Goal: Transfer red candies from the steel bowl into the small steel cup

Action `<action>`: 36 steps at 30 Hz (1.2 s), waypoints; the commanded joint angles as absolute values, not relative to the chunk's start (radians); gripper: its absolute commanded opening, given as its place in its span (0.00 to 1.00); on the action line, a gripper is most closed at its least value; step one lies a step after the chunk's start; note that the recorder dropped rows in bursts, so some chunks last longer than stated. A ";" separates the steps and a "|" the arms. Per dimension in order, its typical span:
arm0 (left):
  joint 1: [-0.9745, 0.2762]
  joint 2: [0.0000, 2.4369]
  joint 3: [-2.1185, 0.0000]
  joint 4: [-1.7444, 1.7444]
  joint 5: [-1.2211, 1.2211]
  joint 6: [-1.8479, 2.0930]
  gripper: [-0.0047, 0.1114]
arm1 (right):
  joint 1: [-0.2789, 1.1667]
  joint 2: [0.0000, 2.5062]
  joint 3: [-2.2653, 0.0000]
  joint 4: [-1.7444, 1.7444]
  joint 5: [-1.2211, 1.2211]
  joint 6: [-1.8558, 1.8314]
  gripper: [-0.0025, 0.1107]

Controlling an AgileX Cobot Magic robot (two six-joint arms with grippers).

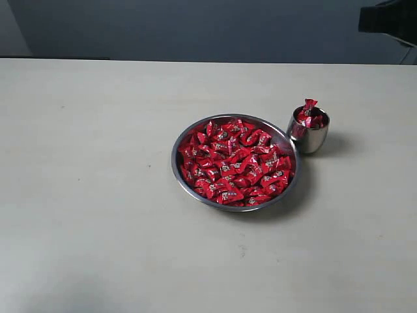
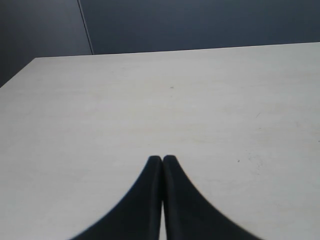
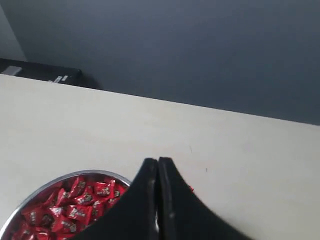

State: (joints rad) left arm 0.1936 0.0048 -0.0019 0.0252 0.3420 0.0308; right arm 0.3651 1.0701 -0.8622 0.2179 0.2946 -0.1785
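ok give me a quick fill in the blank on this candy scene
The candies heaped in the steel bowl have ____ wrappers.
In the exterior view the small steel cup stands to the ____ of the bowl.
The left gripper and the right gripper both have their jaws ____.
Missing: red; right; shut.

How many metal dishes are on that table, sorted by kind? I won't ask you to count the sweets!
Bowl: 1
Cup: 1
Total: 2 dishes, both holding red candies, which are heaped too thickly to count.
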 commanded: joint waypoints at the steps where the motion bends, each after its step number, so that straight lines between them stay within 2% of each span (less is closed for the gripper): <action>1: 0.187 0.000 0.000 0.027 0.334 0.029 0.04 | 0.368 1.063 -0.861 0.109 0.280 -0.183 0.01; 6: 0.187 0.000 0.000 0.027 0.334 0.029 0.04 | 0.321 0.999 -0.861 0.083 0.350 -0.184 0.01; 14: 0.187 0.000 0.000 0.027 0.334 0.029 0.04 | 0.086 0.783 -0.861 0.090 0.527 -0.186 0.01; 20: 0.187 0.000 0.000 0.027 0.334 0.029 0.04 | 0.000 0.626 -0.847 0.053 0.529 -0.204 0.01; 30: 0.187 0.000 0.000 0.027 0.334 0.029 0.04 | -0.070 0.379 -0.529 0.028 0.414 -0.213 0.01; 36: 0.187 0.000 0.000 0.027 0.334 0.029 0.04 | -0.070 0.346 -0.380 0.070 0.360 -0.205 0.01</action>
